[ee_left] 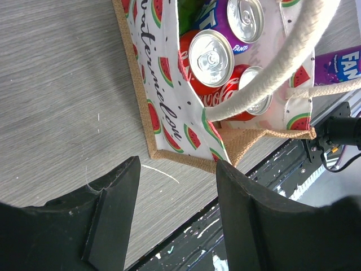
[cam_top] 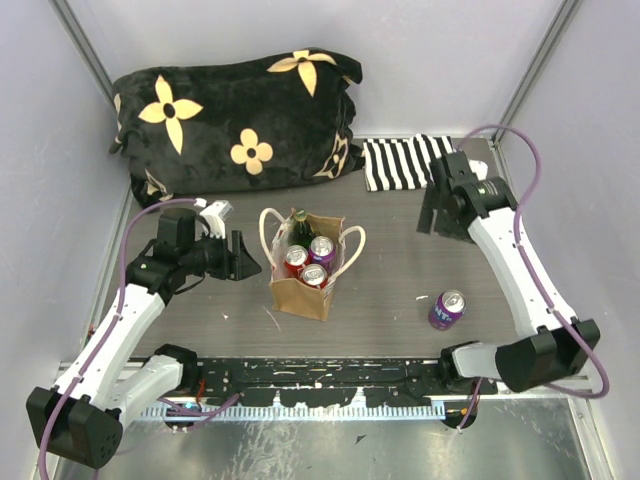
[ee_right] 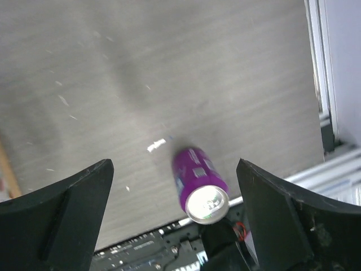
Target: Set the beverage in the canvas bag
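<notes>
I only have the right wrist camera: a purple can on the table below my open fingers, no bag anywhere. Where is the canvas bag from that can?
Observer: In the top view the canvas bag stands upright mid-table, to the left of your purple can and clear of it.
Operator: Is anything in the bag already?
Observer: Yes. The left wrist view looks into it and shows three can tops packed close together: two red cans and a purple Fanta can.
</notes>
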Controlling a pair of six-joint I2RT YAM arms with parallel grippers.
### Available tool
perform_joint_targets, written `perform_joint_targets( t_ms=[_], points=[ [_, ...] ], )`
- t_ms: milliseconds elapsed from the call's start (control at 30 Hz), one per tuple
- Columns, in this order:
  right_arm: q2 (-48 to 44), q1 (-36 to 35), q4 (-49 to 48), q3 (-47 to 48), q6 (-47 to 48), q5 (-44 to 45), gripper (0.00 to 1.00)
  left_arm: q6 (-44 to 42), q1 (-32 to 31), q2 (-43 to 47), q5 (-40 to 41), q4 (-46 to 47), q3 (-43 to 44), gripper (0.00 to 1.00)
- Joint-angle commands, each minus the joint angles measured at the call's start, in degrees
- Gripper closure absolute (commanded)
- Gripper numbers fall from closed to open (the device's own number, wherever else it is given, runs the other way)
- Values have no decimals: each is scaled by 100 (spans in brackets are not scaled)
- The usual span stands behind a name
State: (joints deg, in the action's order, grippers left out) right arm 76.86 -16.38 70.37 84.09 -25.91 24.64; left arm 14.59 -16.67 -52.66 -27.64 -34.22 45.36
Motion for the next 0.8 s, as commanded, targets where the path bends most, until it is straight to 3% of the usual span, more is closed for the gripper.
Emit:
perform_joint_targets(
  t_ms=[0,333,767],
  points=[
    [-564,631,51,-849,130,-482,3,-12,-21,-91,-173,240,-126,37],
    [-883,1656,-343,-2511,275,-1520,1,-104,-21,-291,-241,352,-33,37],
    [-1216,1727,-412,-3291,148,-2083,2,-117,-21,-269,-233,361,-90,37]
  ],
)
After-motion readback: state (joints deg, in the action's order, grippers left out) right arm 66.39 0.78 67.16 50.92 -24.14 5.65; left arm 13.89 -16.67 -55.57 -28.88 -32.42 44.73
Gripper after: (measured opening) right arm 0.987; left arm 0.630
